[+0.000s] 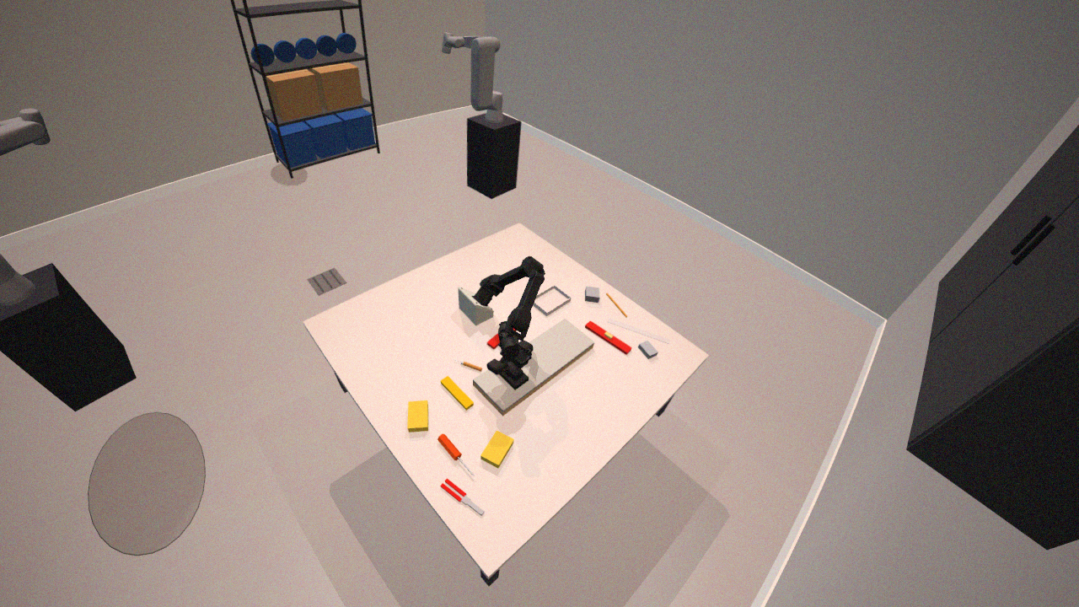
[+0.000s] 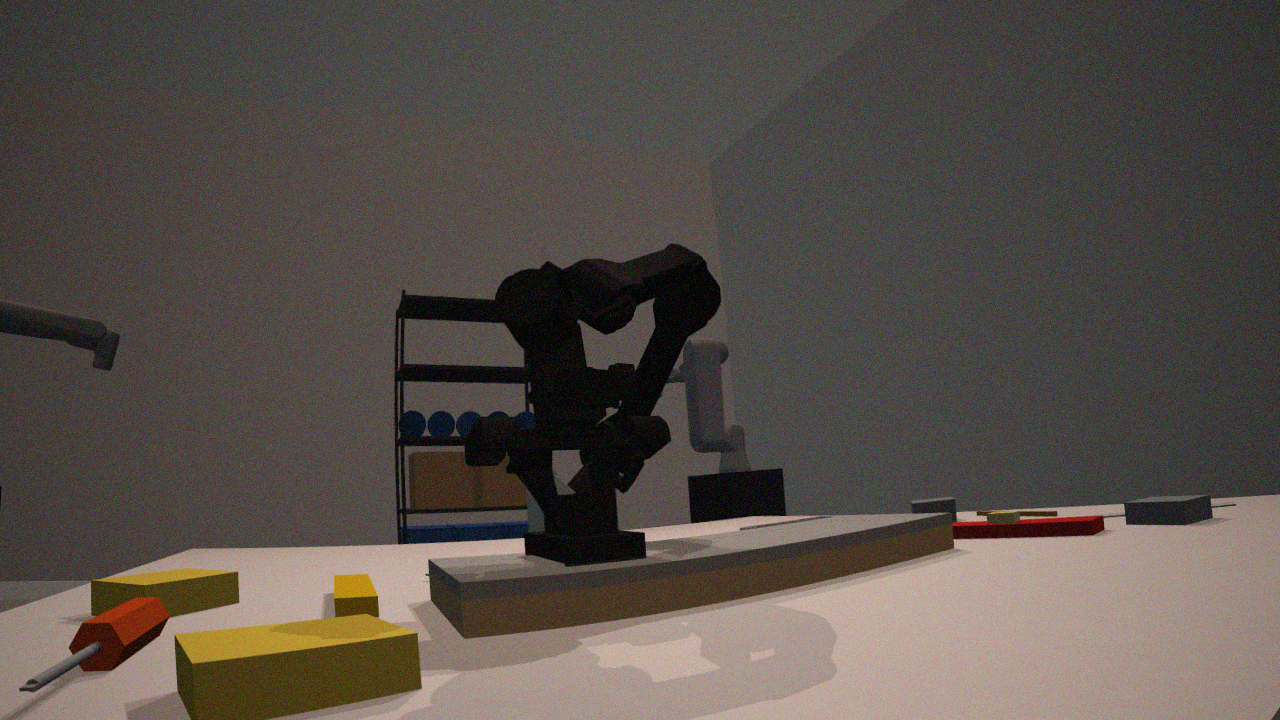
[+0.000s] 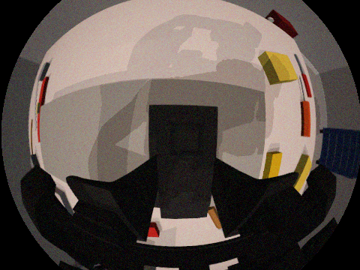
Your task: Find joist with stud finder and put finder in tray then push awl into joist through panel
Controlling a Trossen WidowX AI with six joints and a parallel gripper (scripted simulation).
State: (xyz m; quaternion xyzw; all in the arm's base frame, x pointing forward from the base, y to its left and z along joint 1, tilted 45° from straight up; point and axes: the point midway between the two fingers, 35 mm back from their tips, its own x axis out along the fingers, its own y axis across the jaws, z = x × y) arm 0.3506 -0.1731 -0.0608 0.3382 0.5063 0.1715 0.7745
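Note:
My gripper (image 1: 514, 363) (image 3: 183, 156) is shut on the black stud finder (image 1: 505, 374) (image 2: 586, 547) (image 3: 183, 131). It holds the stud finder flat on or just above the left part of the grey floor panel (image 1: 563, 348) (image 2: 805, 534) (image 3: 67, 131). No light shows on the stud finder's face in the wrist view. The awl (image 1: 473, 367) (image 3: 214, 218), with a short orange-brown handle, lies on the table beside the panel's left end. The tray (image 1: 560, 305) is a thin grey square outline behind the panel. The joist is hidden.
A red level (image 1: 494, 341) lies partly hidden behind the arm, another red level (image 1: 618, 344) right of the panel. Yellow blocks (image 1: 417, 416) (image 1: 496, 448), a yellow bar (image 1: 456, 392), an orange screwdriver (image 1: 449, 447) and red-handled pliers (image 1: 451, 491) lie front left. Grey blocks (image 1: 592, 294) (image 1: 647, 349) lie right.

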